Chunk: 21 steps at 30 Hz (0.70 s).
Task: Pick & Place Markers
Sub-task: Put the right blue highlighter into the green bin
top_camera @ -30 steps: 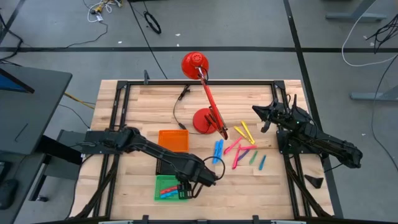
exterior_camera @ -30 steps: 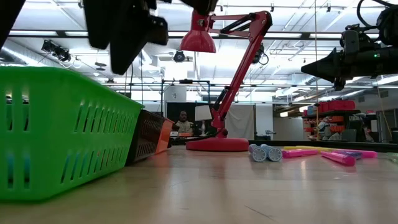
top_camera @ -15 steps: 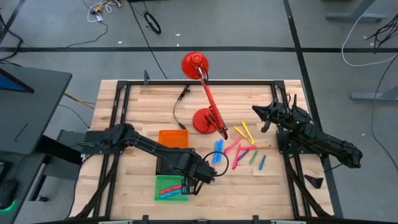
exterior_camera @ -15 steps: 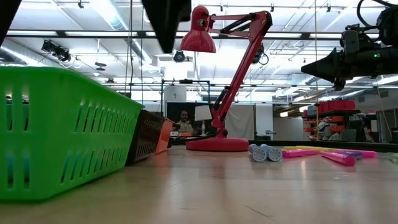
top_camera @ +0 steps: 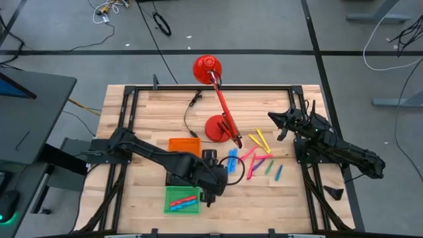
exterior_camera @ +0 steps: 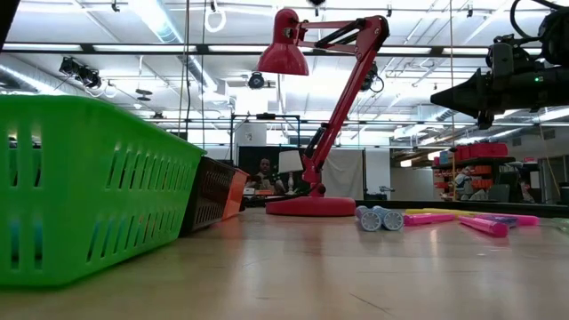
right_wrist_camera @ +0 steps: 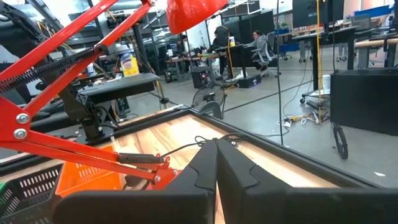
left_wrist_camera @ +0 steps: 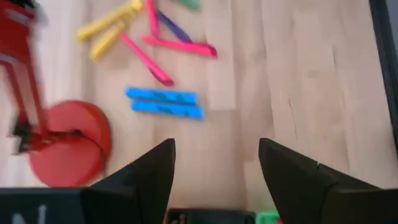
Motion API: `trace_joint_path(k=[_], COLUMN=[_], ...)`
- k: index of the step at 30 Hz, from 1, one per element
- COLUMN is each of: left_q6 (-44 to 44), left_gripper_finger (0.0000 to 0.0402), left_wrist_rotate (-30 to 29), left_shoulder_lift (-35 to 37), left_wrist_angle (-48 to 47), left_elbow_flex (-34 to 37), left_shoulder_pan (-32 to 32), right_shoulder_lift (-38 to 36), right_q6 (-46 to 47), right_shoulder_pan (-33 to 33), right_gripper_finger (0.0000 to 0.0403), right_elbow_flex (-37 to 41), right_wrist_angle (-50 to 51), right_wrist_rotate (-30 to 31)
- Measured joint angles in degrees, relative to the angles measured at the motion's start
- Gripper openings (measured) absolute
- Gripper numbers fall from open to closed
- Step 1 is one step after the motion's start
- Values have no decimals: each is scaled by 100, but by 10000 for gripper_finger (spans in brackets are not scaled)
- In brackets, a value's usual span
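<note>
The left gripper [top_camera: 212, 193] is too dark and small from above to tell its fingers apart. In the low view, the green tray [exterior_camera: 89, 187] is cut off at the side, hiding what lies inside.

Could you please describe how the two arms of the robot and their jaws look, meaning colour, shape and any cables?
Both arms are black and built of jointed, rounded segments. The left arm is long and slender, ending in the bulky left gripper, whose two jaws are matte black wedges with flat inner faces. A thin black cable loops beside its wrist. The right arm looks the same; the right gripper has two smooth black tapered jaws.
</note>
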<state>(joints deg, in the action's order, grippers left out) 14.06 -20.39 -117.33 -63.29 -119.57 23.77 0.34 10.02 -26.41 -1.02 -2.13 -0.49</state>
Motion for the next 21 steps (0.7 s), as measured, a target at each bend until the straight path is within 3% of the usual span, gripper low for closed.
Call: trace_joint_path(k=[18, 21], left_q6=[-1294, -1583], left_gripper_finger=[236, 236], left_wrist_rotate=[-1121, -1189], left_shoulder_lift=[340, 429], left_wrist_angle=[1709, 2378], left_elbow_flex=[0, 330], left_shoulder_pan=[-34, -104], right_shoulder_lift=[0, 0], right_q6=[0, 0], right_shoulder_pan=[0, -2], right_gripper_finger=[10, 10], right_elbow_flex=[0, 0], right_wrist_angle=[-2, -1], right_wrist_rotate=[0, 0])
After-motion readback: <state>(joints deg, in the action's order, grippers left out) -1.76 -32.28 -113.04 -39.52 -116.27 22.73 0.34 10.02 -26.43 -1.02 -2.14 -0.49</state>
